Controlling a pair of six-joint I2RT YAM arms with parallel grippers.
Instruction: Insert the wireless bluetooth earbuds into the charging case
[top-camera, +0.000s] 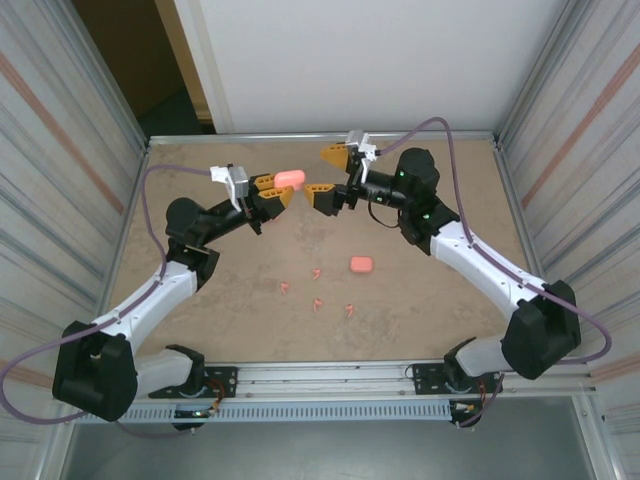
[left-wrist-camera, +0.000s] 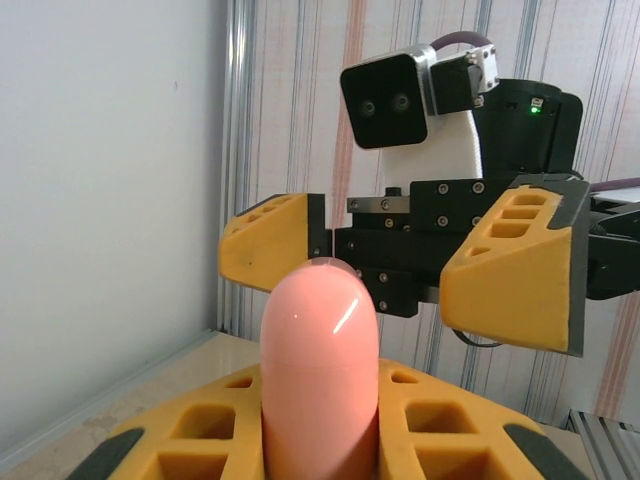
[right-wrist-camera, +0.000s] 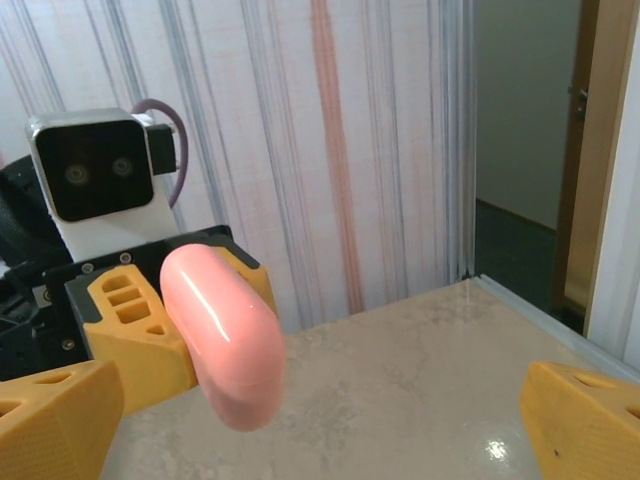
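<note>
— So, what is the left gripper doing?
— It is clamped on a pink charging case, held up off the table near the far middle. From the left wrist view, the case stands between the yellow fingers, rounded end up.
— And the right gripper?
— Spread wide with nothing in it, facing the left one, just beside the case.
— Where are the wireless bluetooth earbuds?
— Lying on the table near the middle, well apart from both grippers. I count 4 small salmon-pink spots; whether any spot is more than 1 earbud I cannot tell.
— Anything else?
— A second pink case lies on the table just to the right of them.
</note>
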